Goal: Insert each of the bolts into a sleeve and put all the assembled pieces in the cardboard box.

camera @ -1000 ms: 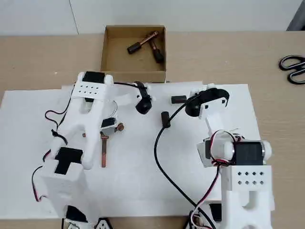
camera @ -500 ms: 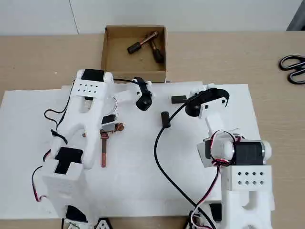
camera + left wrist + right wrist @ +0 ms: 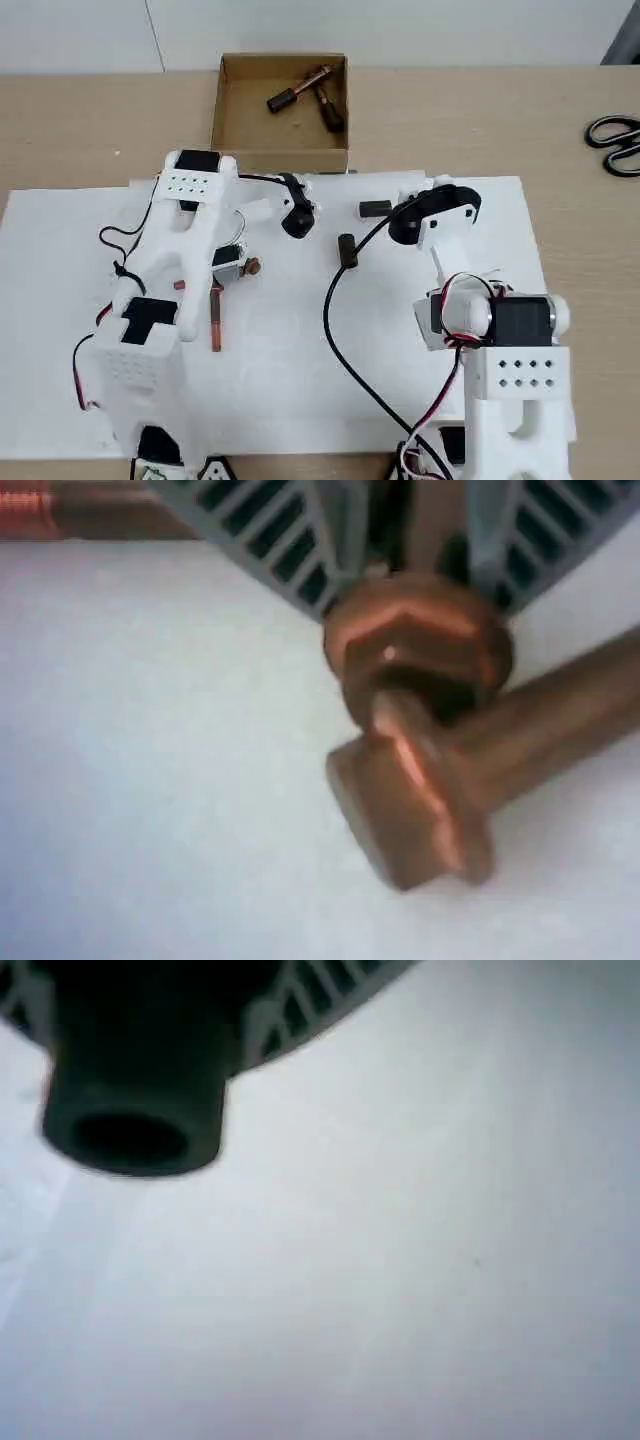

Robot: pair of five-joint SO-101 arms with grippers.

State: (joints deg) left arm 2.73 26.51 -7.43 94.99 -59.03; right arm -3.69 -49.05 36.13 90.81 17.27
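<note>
Clamping bolt [image 3: 420,645] in L gripper [image 3: 237,264], hovering just over 2nd bolt [image 3: 216,318] on sheet [image 3: 300,380]. Pinching sleeve [image 3: 130,1110] in R gripper [image 3: 412,214]. Noting 2 loose sleeves [image 3: 347,250] lying by cable [image 3: 330,320] crossing mid-sheet, 2 done pcs [image 3: 300,88] in box [image 3: 232,120], scissors [image 3: 615,145] off-sheet on table [image 3: 100,130].

A pale wooden desk [image 3: 90,130] is carrying a large white sheet [image 3: 280,390], which is lying flat and covering most of the near half of the desk. A pair of black-handled scissors [image 3: 614,144] is lying on the bare wood well beyond the sheet's far right corner, partly cut off by the frame edge. Past the sheet's far edge, behind the desk, a white wall [image 3: 420,30] is running across, and a dark shape [image 3: 626,38] is showing in the corner above the scissors.
</note>
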